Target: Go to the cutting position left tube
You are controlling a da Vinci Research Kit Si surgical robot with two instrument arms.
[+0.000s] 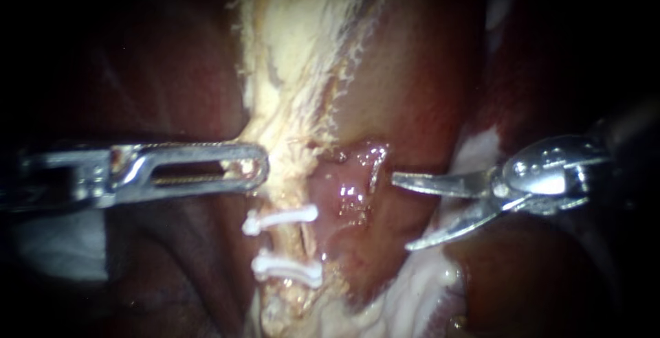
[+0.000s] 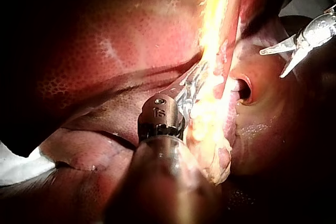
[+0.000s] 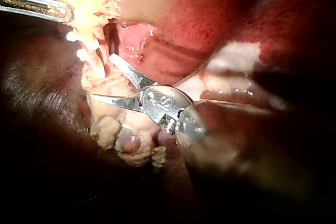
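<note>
A pale, frayed tube (image 1: pixel 289 139) runs down the middle of the endoscope view, with two white clips (image 1: pixel 279 219) (image 1: pixel 287 270) across its lower part. My left instrument (image 1: pixel 258 166) has slotted jaws shut on this pale tissue just above the upper clip; in the left wrist view its jaws (image 2: pixel 190 88) are pressed into the bright strand (image 2: pixel 212 103). My right instrument (image 1: pixel 402 213) carries two thin blades, spread open, to the right of glistening pink tissue (image 1: pixel 347 190) and apart from the clipped tube. In the right wrist view the open blades (image 3: pixel 102 77) lie beside the pale lumpy tissue (image 3: pixel 113 124).
Dark red liver (image 1: pixel 172 84) surrounds the field on both sides. Whitish tissue (image 1: pixel 412 297) lies under and behind the right blades. A white patch (image 1: pixel 55 242) shows beneath the left shaft. The left instrument's jaw (image 3: pixel 31 1) appears beyond the blades in the right wrist view.
</note>
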